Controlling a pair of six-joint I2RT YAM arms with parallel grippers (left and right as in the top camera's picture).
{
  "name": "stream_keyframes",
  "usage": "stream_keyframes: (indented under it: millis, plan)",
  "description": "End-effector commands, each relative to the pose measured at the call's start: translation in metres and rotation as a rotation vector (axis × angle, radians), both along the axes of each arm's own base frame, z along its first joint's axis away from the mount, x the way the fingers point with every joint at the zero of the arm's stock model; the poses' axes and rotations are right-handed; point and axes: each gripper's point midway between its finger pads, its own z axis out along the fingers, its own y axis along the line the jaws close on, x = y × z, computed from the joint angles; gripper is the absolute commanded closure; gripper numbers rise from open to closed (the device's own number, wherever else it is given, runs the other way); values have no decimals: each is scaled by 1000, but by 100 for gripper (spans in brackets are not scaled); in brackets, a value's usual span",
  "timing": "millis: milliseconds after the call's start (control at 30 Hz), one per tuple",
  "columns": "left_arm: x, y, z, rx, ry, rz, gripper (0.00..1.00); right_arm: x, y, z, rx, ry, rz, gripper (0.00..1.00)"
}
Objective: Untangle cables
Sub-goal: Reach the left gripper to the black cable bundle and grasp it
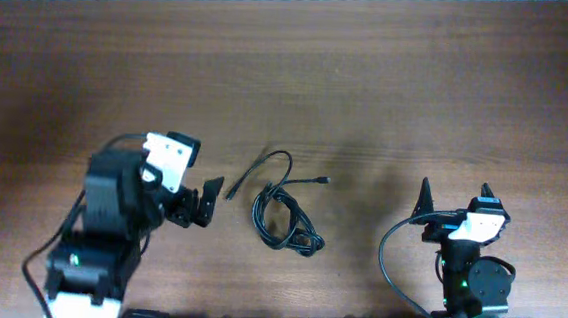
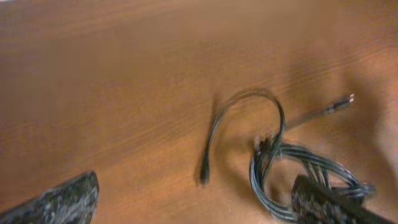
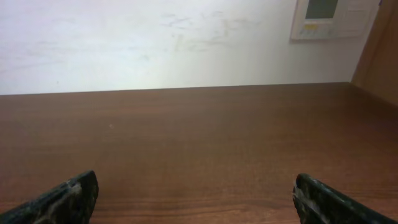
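The cables (image 1: pixel 282 211) are thin black cords lying in a loose coiled bundle on the wooden table near the middle front, with one plug end pointing left and one pointing right. In the left wrist view the cables (image 2: pixel 292 158) show as a loop and a bundle by the left gripper's right-side fingertip. My left gripper (image 1: pixel 204 202) is open and empty, just left of the bundle, well above the table. My right gripper (image 1: pixel 453 204) is open and empty, well to the right of the cables, and sees only bare table (image 3: pixel 199 149) and the wall behind it.
The wooden table (image 1: pixel 370 75) stretches far behind the cables. A pale wall (image 3: pixel 155 43) with a white control panel (image 3: pixel 326 18) stands beyond the table's far edge. Thick black arm wires (image 1: pixel 389 262) curve by the right arm base.
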Motion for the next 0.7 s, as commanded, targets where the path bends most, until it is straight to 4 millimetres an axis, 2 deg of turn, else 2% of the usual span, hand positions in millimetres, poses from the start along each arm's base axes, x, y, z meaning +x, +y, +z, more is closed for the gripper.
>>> stream_keyframes:
  millis: [0,67,200,333,433,667]
  plan:
    - [9,-13,3,14,102,-56,1,-1,-5,-3,7,6,-28,1]
    - [10,-28,-13,39,198,-105,1,-1,-5,-3,7,6,-28,1]
    - [0,-57,-59,78,393,-203,1,-1,-5,-3,7,6,-28,1]
    - [-1,-63,-84,101,482,-220,1,-1,-5,-3,7,6,-28,1]
    - [2,-79,-96,34,526,-263,1,-1,-5,-3,7,6,-28,1]
    - [-3,-77,-132,15,708,-156,1,-1,-5,-3,7,6,-28,1]
